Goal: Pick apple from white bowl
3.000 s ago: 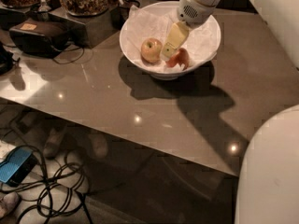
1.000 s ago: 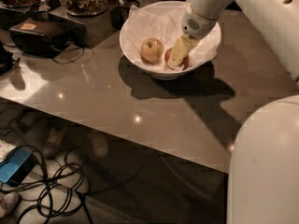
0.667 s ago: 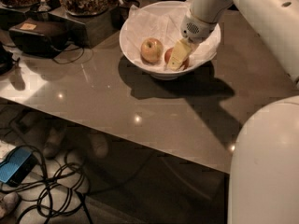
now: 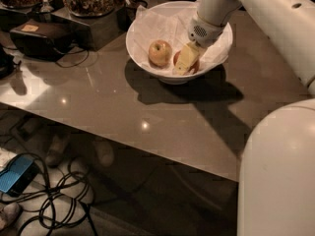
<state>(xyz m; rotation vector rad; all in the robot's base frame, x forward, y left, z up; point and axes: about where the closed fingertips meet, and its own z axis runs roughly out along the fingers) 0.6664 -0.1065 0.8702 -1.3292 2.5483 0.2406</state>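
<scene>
Reaching down into the white bowl (image 4: pixel 139 57), hand (image 4: pixel 184 63) covers the apple (image 4: pixel 176 58); grip unclear.

No text is readable anywhere; the pincer (image 4: pixel 183 65) sits in the white bowl (image 4: pixel 132 45).

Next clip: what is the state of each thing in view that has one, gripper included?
gripper, lowered into the white bowl, down at the apple.
apple, inside the bowl, mostly hidden by the gripper.
yellow-green apple, sitting in the bowl beside the gripper, apart from it.
white bowl, upright on the table, lined with crinkled paper, holding both apples.
</scene>
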